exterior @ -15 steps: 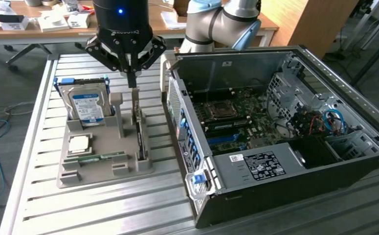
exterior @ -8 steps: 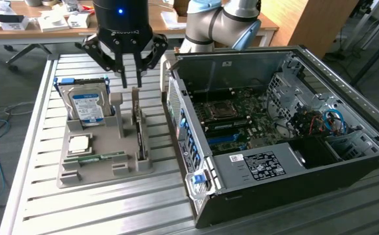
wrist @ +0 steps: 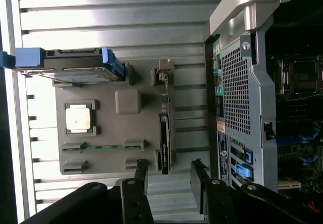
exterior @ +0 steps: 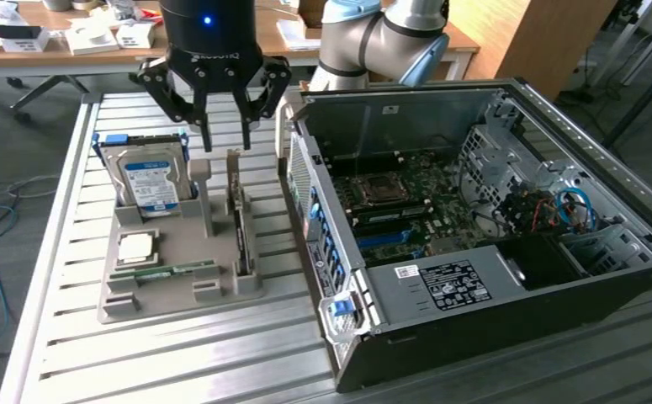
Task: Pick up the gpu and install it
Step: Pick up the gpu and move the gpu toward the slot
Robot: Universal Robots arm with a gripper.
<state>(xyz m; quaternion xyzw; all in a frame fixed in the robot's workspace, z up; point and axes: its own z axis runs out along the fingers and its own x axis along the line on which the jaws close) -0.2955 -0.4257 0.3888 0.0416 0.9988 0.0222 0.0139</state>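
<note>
We see clear air between the spread fingers (exterior: 204, 126) of the gripper (exterior: 227, 139), and the gpu (exterior: 237, 210) stands on edge in line with that gap. Outside one finger rise a grey post (exterior: 198, 181) of the holder (exterior: 180, 295) and the upright hard drive (exterior: 150, 181); outside the other, the computer case wall (exterior: 303, 172) stands near, leaving a narrow lane.

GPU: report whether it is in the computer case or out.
Out. The gpu stands on edge in the grey holder beside the computer case, with the open gripper above it.
</note>
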